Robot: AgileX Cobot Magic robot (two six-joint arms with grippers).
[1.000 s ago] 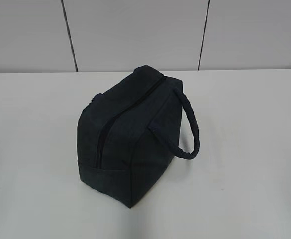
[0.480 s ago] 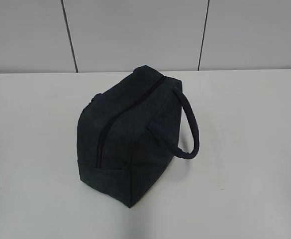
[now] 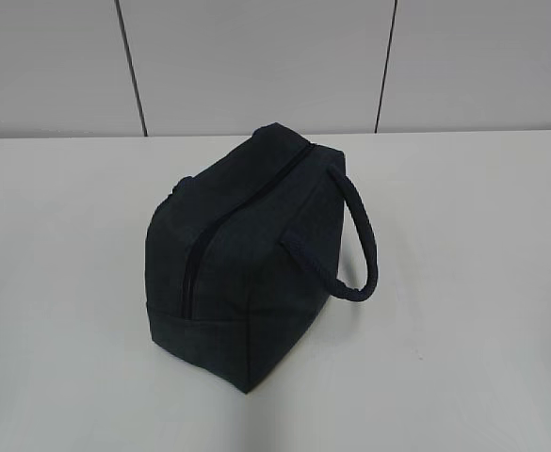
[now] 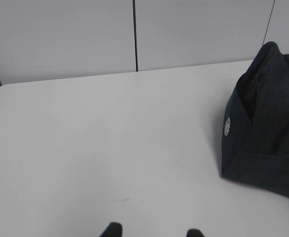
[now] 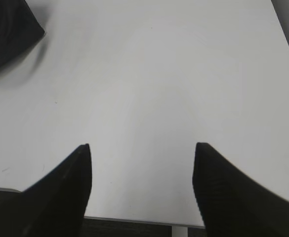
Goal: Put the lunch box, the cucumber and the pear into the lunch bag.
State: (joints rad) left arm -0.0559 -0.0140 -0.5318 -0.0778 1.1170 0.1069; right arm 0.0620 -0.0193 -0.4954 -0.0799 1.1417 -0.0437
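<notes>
The dark navy lunch bag (image 3: 247, 264) stands in the middle of the white table, its top zipper (image 3: 220, 221) closed and its looped strap handle (image 3: 355, 245) hanging to the right. It also shows at the right edge of the left wrist view (image 4: 265, 123) and at the top left corner of the right wrist view (image 5: 6, 32). My left gripper (image 4: 151, 231) is partly closed and empty over bare table, left of the bag. My right gripper (image 5: 142, 148) is open and empty near the table's front edge, right of the bag. The lunch box, cucumber and pear are out of view.
The white table (image 3: 463, 330) stretches around the bag. A grey panelled wall (image 3: 256, 56) stands behind it. The table's front edge (image 5: 134, 218) shows under my right gripper, and its right edge (image 5: 285, 34) runs along the top right.
</notes>
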